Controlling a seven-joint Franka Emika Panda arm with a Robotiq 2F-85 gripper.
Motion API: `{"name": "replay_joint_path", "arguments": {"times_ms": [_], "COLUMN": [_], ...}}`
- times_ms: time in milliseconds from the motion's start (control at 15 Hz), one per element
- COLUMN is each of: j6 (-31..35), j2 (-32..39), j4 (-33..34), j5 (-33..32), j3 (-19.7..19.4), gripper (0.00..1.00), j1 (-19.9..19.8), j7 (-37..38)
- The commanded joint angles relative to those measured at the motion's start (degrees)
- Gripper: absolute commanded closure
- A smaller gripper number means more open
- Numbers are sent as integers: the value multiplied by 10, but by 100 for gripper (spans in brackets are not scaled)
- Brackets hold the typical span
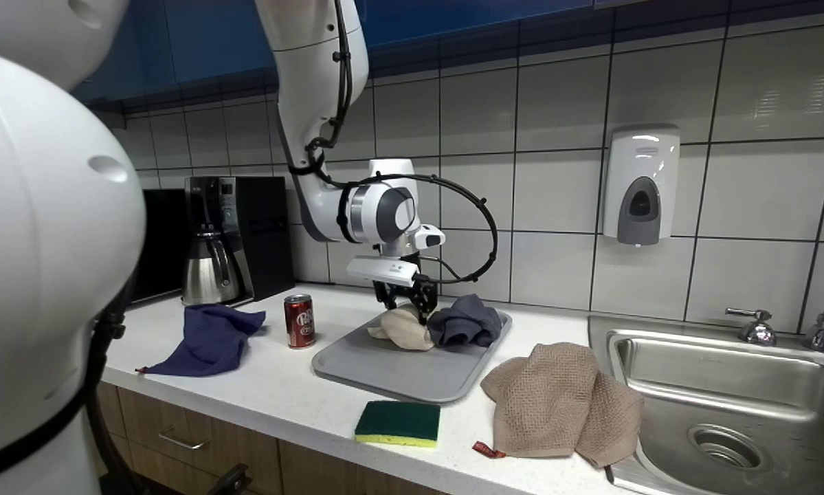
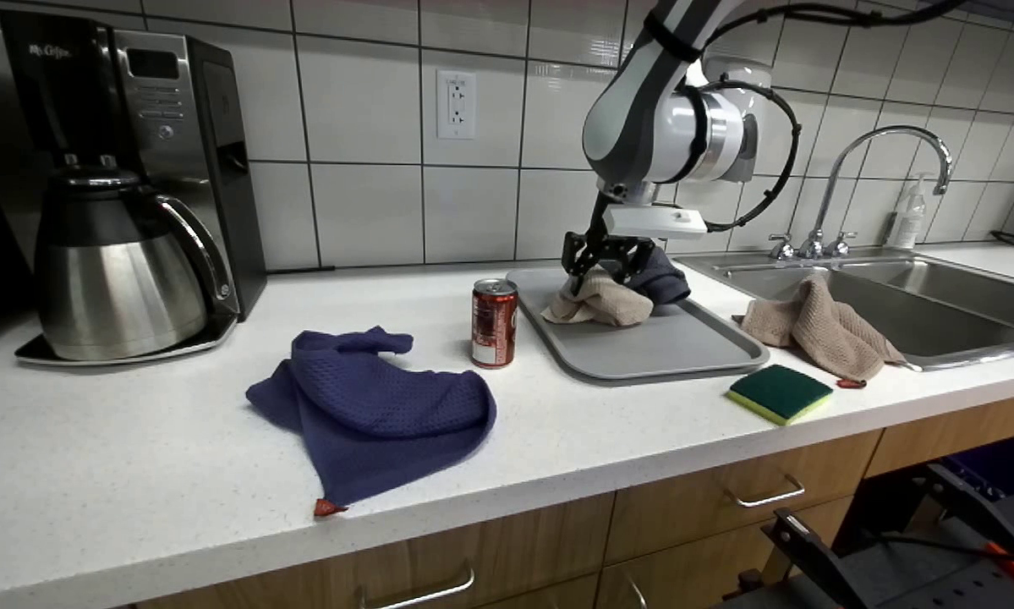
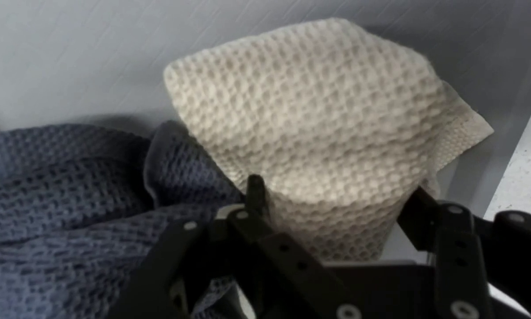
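**Bunched cream waffle-weave cloth [image 3: 314, 115] straddled by a black two-fingered hand [image 3: 337, 188]**

Below a wall of pale tiles [image 1: 556, 103], a speckled white worktop [image 2: 160, 440] carries a flat, grey, round-cornered tray [image 1: 391, 375]. On the half nearer the tiles lie two soft heaps: a crumpled slate-blue textured cloth [image 1: 466, 322] and, right beside it, the cream cloth, directly under the hand.

Taking hold of the cream fabric cleanly looks like a matter of separation. One slim black finger [image 3: 255, 195] stands where the two heaps meet, so it belongs on the cream side; a dark fold trapped there would probably be pinched too. The thick weave likely gives easily, so the squeeze is best made low, even from both sides, and carried far enough to gather several layers without scraping the tray.

The hand points roughly straight down in both exterior views. Its fingers are well parted, one on each side of the cream cloth, close against its edges; no firm pinch shows, so nothing looks gripped. How near they come to the tray is hidden by fabric.
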Motion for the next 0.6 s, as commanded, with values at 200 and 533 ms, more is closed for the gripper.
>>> {"name": "replay_joint_path", "arguments": {"times_ms": [200, 533], "j6": [-21, -20], "j2": [-2, -7], "j4": [10, 6], "j5": [0, 0], "j3": [13, 13], "gripper": [78, 100], "j1": [-18, -19], "j7": [-18, -19]}}
